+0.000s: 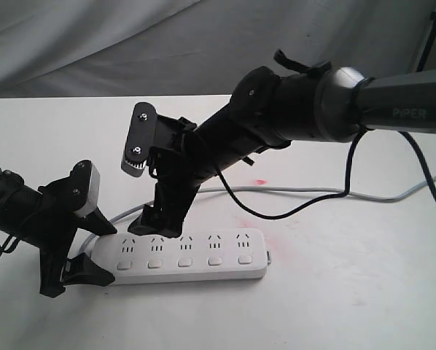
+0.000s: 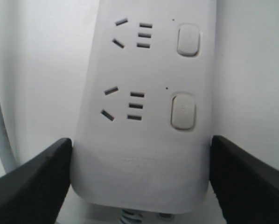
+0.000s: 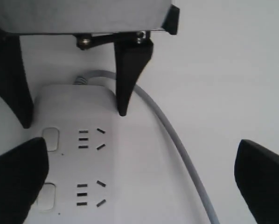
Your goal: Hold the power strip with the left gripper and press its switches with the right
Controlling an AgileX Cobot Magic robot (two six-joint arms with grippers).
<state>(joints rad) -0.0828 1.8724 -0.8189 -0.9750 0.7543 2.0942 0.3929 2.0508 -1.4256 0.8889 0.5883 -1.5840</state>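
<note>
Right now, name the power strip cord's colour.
The cord is light grey; right wrist view shows it best.

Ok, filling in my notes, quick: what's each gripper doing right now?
Left gripper: jaws shut on the end of the power strip.
Right gripper: jaws open, holding nothing.

Left gripper (image 2: 140, 182) clamped; right gripper (image 3: 139, 186) fingers (image 3: 263, 182) spread wide

Your right black two-fingered claw (image 1: 163, 224) is over long white plastic power strip (image 1: 203, 257), jaws wide; only strip top and cord lie between them. Just ahead of it, left black pointed claw (image 1: 101, 255) clamps strip's cord end, one finger each side: obstacle. Thin grey cord (image 3: 177, 140) runs between your right fingers, beside strip. White table (image 1: 349, 292) past strip's far end free.
</note>
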